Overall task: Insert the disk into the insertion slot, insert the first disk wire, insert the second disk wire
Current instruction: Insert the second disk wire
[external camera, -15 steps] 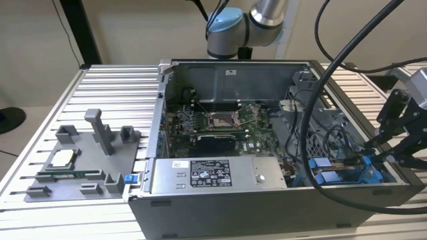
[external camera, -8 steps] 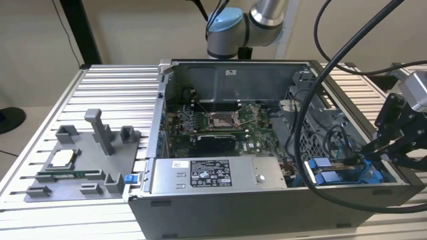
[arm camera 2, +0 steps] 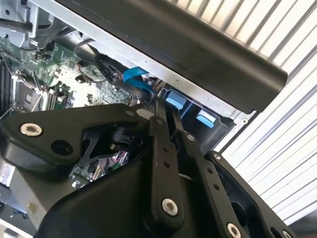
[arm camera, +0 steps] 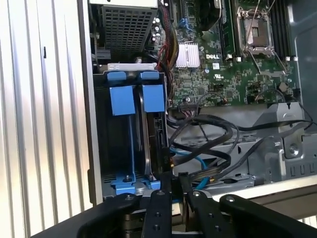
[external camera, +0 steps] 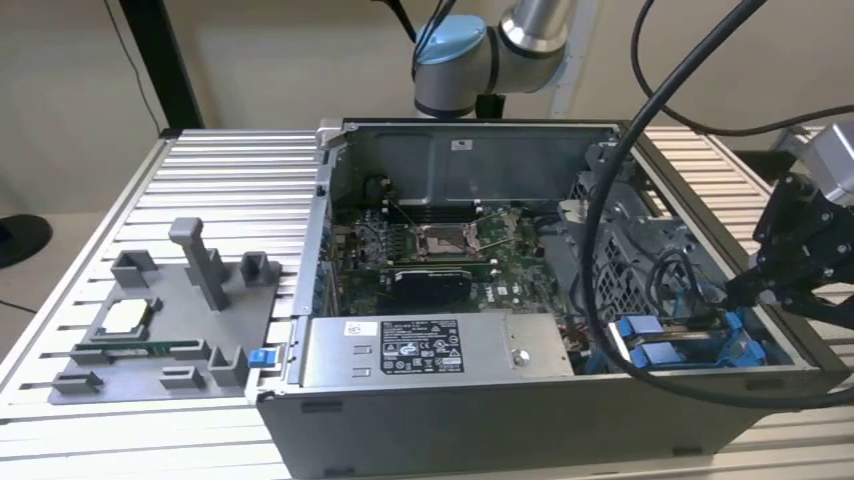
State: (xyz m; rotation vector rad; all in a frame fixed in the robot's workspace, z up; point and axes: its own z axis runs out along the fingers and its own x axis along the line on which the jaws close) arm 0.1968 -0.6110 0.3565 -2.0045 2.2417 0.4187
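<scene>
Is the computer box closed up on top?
No, the computer case is open, and the green circuit board inside shows in the exterior view.

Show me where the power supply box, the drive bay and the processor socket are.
power supply box (external camera: 403, 346): exterior view, on its white label.
drive bay (arm camera: 111, 148): first wrist view, on its dark inner surface.
processor socket (arm camera: 254, 22): first wrist view, on its metal frame.

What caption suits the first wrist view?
Robot gripper near cables at the blue-clipped insertion slot of an open computer case.

Blue clips (arm camera: 123, 99), green motherboard (arm camera: 233, 74), black gripper (arm camera: 175, 178), silver ribbed table (arm camera: 44, 124)
</scene>
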